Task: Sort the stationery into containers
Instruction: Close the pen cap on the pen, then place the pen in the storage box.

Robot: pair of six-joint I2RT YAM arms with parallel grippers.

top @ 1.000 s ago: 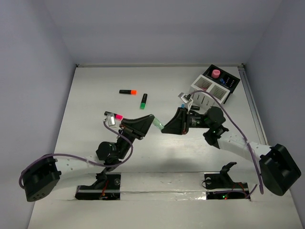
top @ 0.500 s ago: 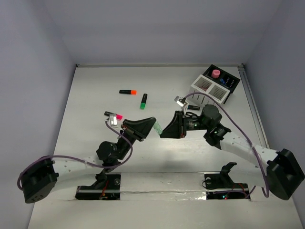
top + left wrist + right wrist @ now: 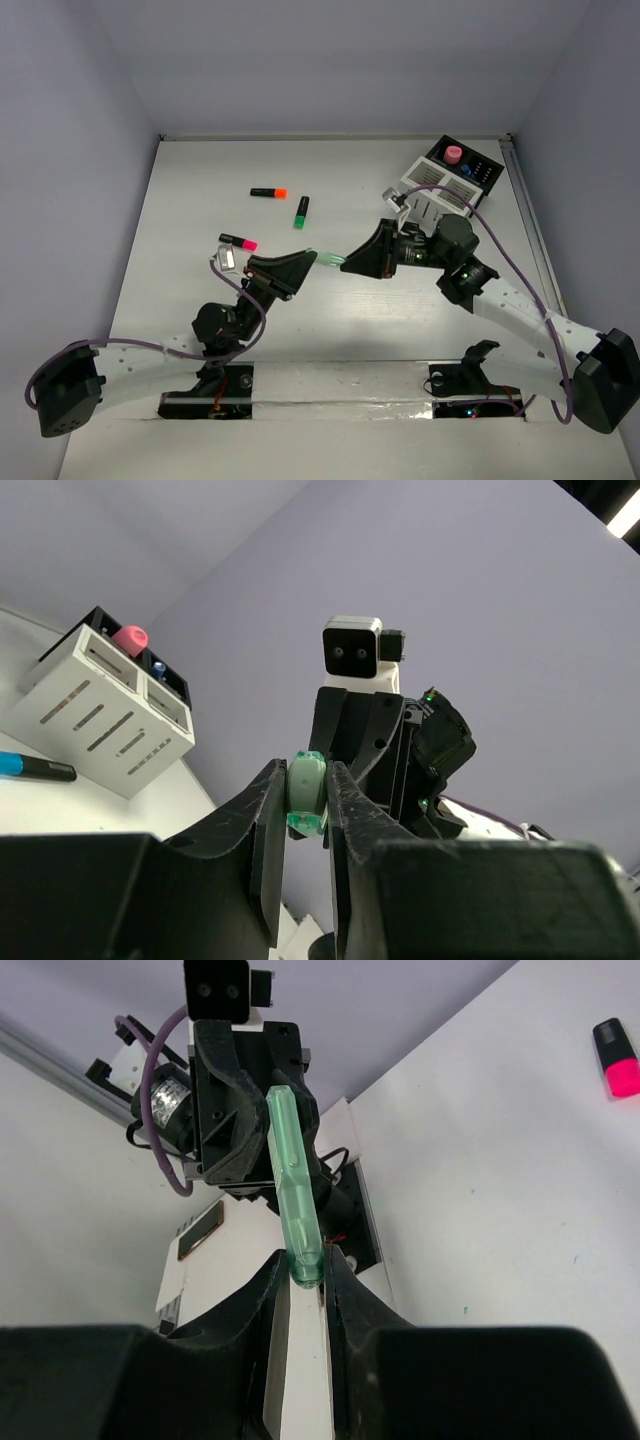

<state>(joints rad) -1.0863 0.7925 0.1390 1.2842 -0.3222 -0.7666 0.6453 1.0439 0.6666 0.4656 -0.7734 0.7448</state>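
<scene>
A translucent green pen (image 3: pixel 328 259) hangs above the middle of the table, held at both ends. My left gripper (image 3: pixel 314 258) is shut on one end; the pen's butt (image 3: pixel 306 795) sits pinched between its fingers. My right gripper (image 3: pixel 346 264) is shut on the other end, where the pen (image 3: pixel 293 1180) runs up from its fingertips toward the left gripper (image 3: pixel 245 1090). The containers stand at the far right: a white slatted box (image 3: pixel 438 186) joined to a black box (image 3: pixel 472 168) with a pink piece (image 3: pixel 454 154) in it.
Three black highlighters lie on the table: orange-capped (image 3: pixel 268 192), green-capped (image 3: pixel 301 211) and pink-capped (image 3: pixel 238 241). A blue and black pen (image 3: pixel 35 768) lies in front of the white box (image 3: pixel 100 705). Walls close in the far and side edges.
Both arms have shifted a little, the left wrist back toward the near left and the right wrist up. The green pen stays gripped at both ends in about the same spot.
</scene>
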